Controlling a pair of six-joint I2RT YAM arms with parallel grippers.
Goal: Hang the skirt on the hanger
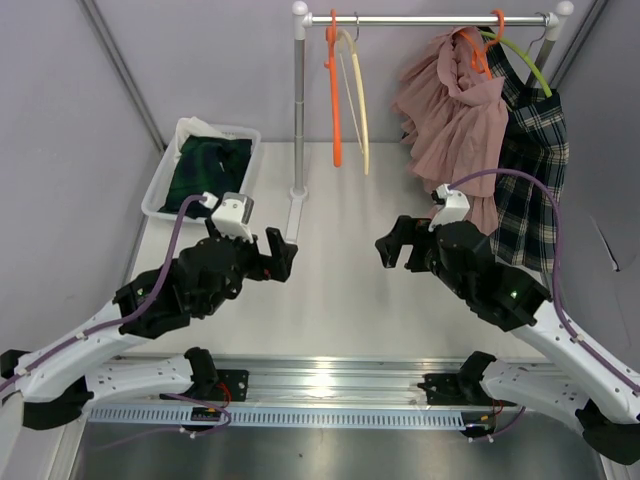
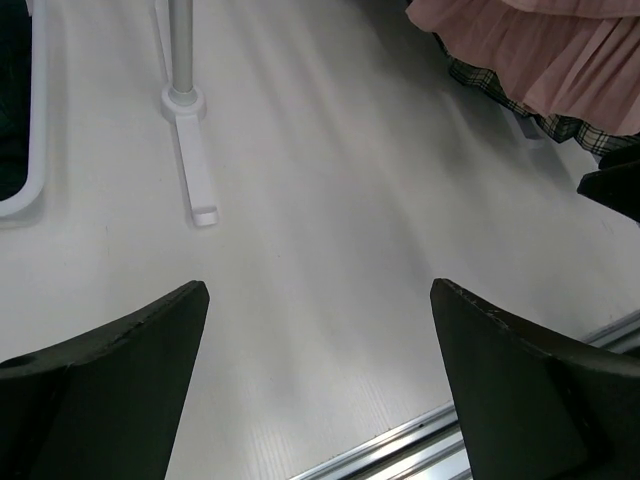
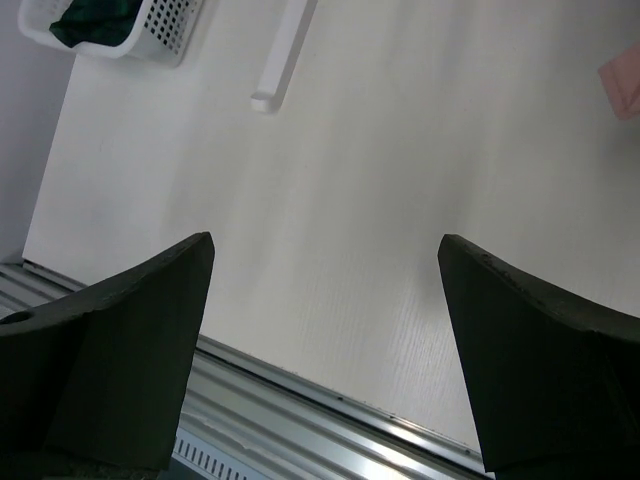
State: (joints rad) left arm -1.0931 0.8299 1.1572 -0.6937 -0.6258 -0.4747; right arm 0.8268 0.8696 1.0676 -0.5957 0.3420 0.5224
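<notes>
the left gripper (image 1: 280,256) hovers over the table (image 1: 340,300) near its left-middle, fingers wide apart and holding nothing; its wrist view shows only bare tabletop between the two dark fingers (image 2: 120,370). the right gripper (image 1: 390,245) hovers opposite it on the right, also spread wide and empty. the two face each other across a gap.

the skirt (image 1: 210,168), dark green plaid, lies bunched in the white basket (image 1: 158,192) at the far left of the table, well apart from both grippers.

at the far edge stands a rack, its post (image 1: 298,110) just right of the basket and its rail (image 1: 430,19) running off to the right. an orange hanger (image 1: 335,110) and a cream hanger (image 1: 361,115) hang bare side by side at the left end of the rail. further right a pink garment (image 1: 455,115) hangs on another orange hanger, and beside it a dark plaid garment (image 1: 527,175) hangs on a green hanger (image 1: 522,55), just beyond the right arm.
</notes>
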